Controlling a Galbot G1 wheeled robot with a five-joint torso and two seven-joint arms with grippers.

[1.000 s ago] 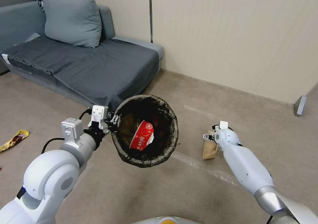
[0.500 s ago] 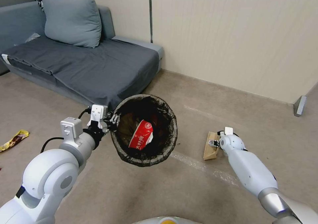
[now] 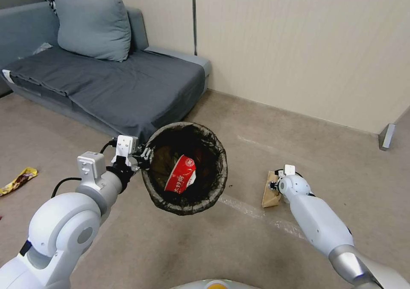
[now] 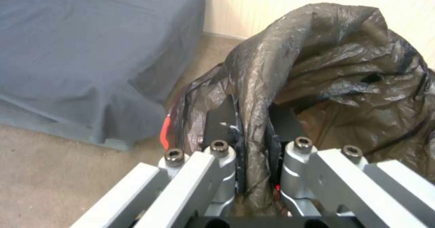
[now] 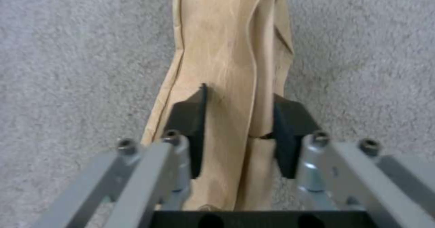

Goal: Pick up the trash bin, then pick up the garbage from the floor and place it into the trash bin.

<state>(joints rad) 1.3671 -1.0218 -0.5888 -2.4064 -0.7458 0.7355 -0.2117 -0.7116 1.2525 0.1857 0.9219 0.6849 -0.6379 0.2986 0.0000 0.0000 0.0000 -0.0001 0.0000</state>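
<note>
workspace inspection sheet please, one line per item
surface: beige floor, faint streaks
job's things: trash bin held up, red packet inside; tan paper bag on floor
clutter: yellow wrapper on floor
grippers: left gripper shut on bin rim; right gripper astride paper bag, jaws not yet closed
cables: black cable by left wrist
surroundings: grey sofa, cushion, wall

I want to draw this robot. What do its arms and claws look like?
Both arms are glossy white, rounded tubes with silver rings. The left end effector carries white boxy blocks and a black cable. Up close, the right end effector has grey metal bars with bolts and flat black pads.
</note>
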